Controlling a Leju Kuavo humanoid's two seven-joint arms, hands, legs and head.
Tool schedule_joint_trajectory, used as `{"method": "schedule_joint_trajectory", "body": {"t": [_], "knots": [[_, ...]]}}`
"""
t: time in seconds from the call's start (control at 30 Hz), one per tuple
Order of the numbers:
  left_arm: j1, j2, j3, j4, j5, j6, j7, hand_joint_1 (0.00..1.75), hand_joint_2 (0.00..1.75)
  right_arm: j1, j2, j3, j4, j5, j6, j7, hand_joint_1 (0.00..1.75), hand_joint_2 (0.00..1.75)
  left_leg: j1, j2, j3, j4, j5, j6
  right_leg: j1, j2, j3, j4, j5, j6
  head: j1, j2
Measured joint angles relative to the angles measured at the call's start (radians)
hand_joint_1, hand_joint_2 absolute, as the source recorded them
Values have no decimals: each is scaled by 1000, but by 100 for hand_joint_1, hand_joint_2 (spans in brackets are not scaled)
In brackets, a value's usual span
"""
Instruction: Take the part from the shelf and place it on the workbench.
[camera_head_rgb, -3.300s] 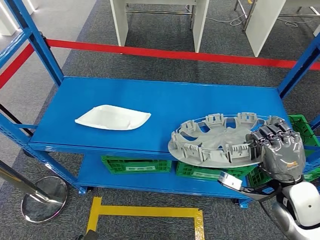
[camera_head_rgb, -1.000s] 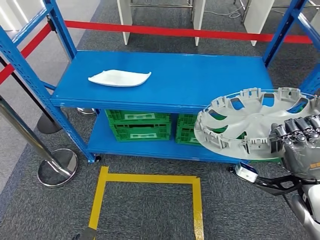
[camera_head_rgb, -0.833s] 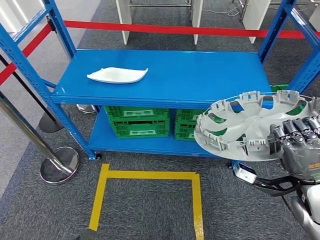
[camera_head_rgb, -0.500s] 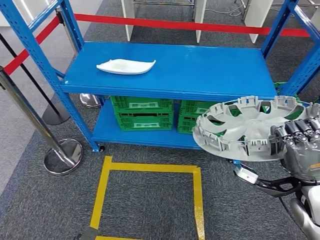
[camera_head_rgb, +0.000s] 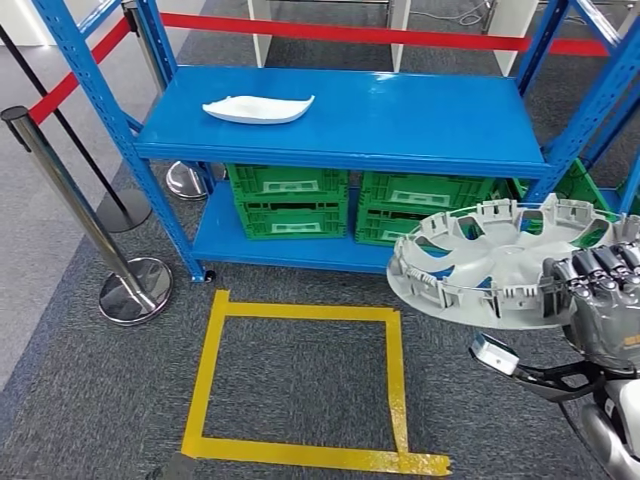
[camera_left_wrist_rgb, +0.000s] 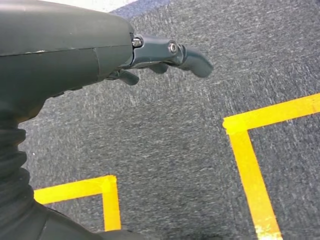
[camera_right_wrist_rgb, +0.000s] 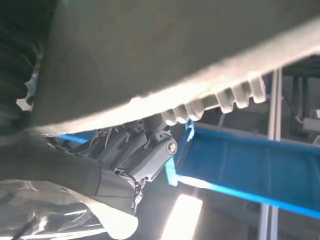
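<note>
part: round grey plastic wheel cover (camera_head_rgb: 502, 262), ribbed inner side up, clear of the shelf, carried roughly level above the carpet at the robot's right front.
right hand: right hand (camera_head_rgb: 604, 305) grips the cover's near rim, dark fingers (camera_head_rgb: 596, 262) curled over the edge from above; right wrist view shows the thumb side (camera_right_wrist_rgb: 151, 150) under the pale rim (camera_right_wrist_rgb: 211, 102). Single-edge hold; most of the disc cantilevers out toward the robot's left.
left hand: left hand (camera_left_wrist_rgb: 68, 55) hangs over grey carpet and yellow tape, holds nothing, fingers (camera_left_wrist_rgb: 188, 56) extended and lightly curved, apart.
shelf: blue steel 2-tier rack (camera_head_rgb: 347, 120) is ahead, well apart from the cover. White curved plastic trim piece (camera_head_rgb: 258, 108) lies on the top deck, green slotted crates (camera_head_rgb: 290, 200) on the lower deck.
floor: yellow tape rectangle (camera_head_rgb: 302, 385) just below-left of the cover; chrome stanchion post (camera_head_rgb: 132, 285) with red belt near the rack's left upright.
workbench: can't tell which surface is the target; white table legs beyond the red belt, tops out of frame.
stage: judged pick done, transport phase, placement not started.
risk 1: rim grip at 1 point, so walking sway could let the disc pivot or slip out.
risk 2: wide overhang could clip a blue upright (camera_head_rgb: 585, 110) when turning, and a knock would lever it out of the fingers.
risk 3: clips on the rim could snag fingers at release.
</note>
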Motion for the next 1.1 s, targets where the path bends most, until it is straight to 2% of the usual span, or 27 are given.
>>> {"method": "schedule_joint_trajectory", "body": {"t": [0.03,0.07,0.1,0.17,0.2,0.23,0.27,0.3,0.33,0.4,0.43,0.47,0.53,0.57,0.63,0.67,0.7,0.73,0.77,0.8,0.83,0.9,0.93,0.97,1.03,1.07,1.1], "knots": [[2,0,0,0,0,0,1,0,175,1,0,0,0,6,0,-1,175,175,2,-1,-5,5,-10,-6,-1,-1,-11,0,8,-9,0,0],[4,1,0,0,-1,0,1,0,175,1,0,0,0,11,0,-1,175,175,3,-2,-12,23,-39,-13,-2,-3,-22,0,18,-19,-2,0],[5,1,0,0,-2,0,2,0,175,2,0,0,0,15,0,-2,175,175,5,-2,-21,61,-88,-20,-3,-5,-32,0,30,-26,-3,0],[6,1,0,0,-4,0,2,0,175,3,0,0,0,18,0,-3,175,175,8,-2,-40,183,-197,-29,-3,-5,-54,3,54,-33,-6,0],[5,1,0,0,-5,0,2,0,175,3,0,0,0,19,0,-3,175,175,10,-2,-44,243,-225,-32,-2,-5,-68,6,66,-33,-6,0],[4,1,0,0,-7,0,2,0,175,4,0,0,0,20,0,-3,175,175,11,-2,-38,278,-227,-33,-2,-5,-85,11,77,-32,-6,0],[4,1,-1,0,-8,0,2,0,175,5,0,0,0,21,0,-3,175,175,11,-2,-17,279,-209,-32,-2,-5,-103,17,86,-31,-6,0],[4,1,-1,0,-8,0,2,0,175,5,0,0,0,21,0,-3,175,175,11,-3,19,242,-182,-30,-2,-5,-119,23,93,-29,-6,0],[4,1,-1,0,-8,0,2,0,175,5,0,0,0,22,0,-3,175,175,11,-3,67,180,-160,-26,-2,-5,-132,29,99,-26,-7,0],[2,1,-1,0,-8,1,2,0,175,5,0,0,0,23,0,-2,175,175,9,-5,154,44,-153,-14,0,-5,-150,38,112,-18,-6,0],[2,1,-2,0,-9,1,2,0,175,5,0,0,0,24,0,-1,175,175,6,-6,175,5,-158,-9,0,-6,-155,38,120,-12,-6,0],[1,1,-2,0,-9,2,2,0,175,5,0,0,0,25,0,0,175,175,4,-6,181,-14,-161,-4,0,-6,-159,37,129,-4,-6,0],[1,0,-2,0,-10,2,-1,0,175,8,0,0,0,25,0,1,175,175,4,-4,168,-21,-144,8,-3,-6,-167,35,136,9,-6,0],[1,0,-2,0,-9,0,-6,0,175,9,0,0,0,25,-1,1,175,175,6,-2,159,-26,-134,16,-3,-4,-177,47,118,13,-5,0],[0,0,-2,0,-8,-6,-19,0,175,15,0,-1,0,25,-1,3,175,175,8,1,136,-32,-113,28,-3,-1,-209,127,37,18,-3,0],[0,0,-2,0,-7,-9,-23,0,175,18,0,-1,0,26,-1,3,175,175,7,1,122,-32,-102,31,-3,0,-228,193,-8,20,-2,0],[1,-1,-2,0,-6,-11,-25,0,175,22,0,-1,0,26,-1,4,175,175,6,2,109,-31,-92,31,-3,1,-242,257,-34,22,-1,0],[1,-1,-2,0,-6,-12,-25,0,175,27,0,-1,0,27,-1,4,175,175,6,2,96,-29,-82,31,-3,1,-247,301,-37,24,-1,0],[2,-1,-2,0,-6,-12,-25,0,175,30,0,-1,0,27,-1,4,175,175,5,2,84,-27,-74,30,-3,1,-237,314,-19,25,0,0],[2,-1,-2,0,-6,-13,-25,0,175,33,0,-1,0,28,-1,3,175,175,5,2,73,-25,-66,28,-4,0,-208,288,9,25,0,0],[2,-1,-2,0,-6,-12,-25,0,175,35,0,-1,0,28,-1,4,175,175,5,2,64,-22,-60,25,-4,0,-161,228,35,24,0,0],[2,-1,-2,0,-6,-11,-24,0,175,35,0,-1,0,30,-1,4,175,175,2,1,51,-13,-50,16,-3,0,-54,80,38,20,-1,0],[2,0,-2,0,-6,-10,-24,0,175,36,0,-2,0,30,-1,5,175,175,1,1,48,-9,-45,11,-2,0,-23,32,28,18,-1,0],[3,0,-2,0,-6,-9,-24,0,175,38,0,-2,0,31,0,6,175,175,-1,1,45,-6,-40,6,0,0,-9,8,18,14,-2,0],[4,1,-2,0,-6,-7,-24,0,175,41,0,-2,0,31,1,8,175,175,0,0,40,-2,-35,-4,-1,0,-18,4,23,0,-2,0],[5,1,-2,0,-6,-6,-23,0,175,41,0,-2,0,30,1,9,175,175,1,0,34,9,-46,-10,-2,0,-22,5,28,-10,-4,0],[5,2,-2,0,-7,-6,-23,0,175,42,0,-2,0,30,2,9,175,175,2,0,22,38,-71,-16,-3,-1,-28,4,34,-19,-5,0]]}}
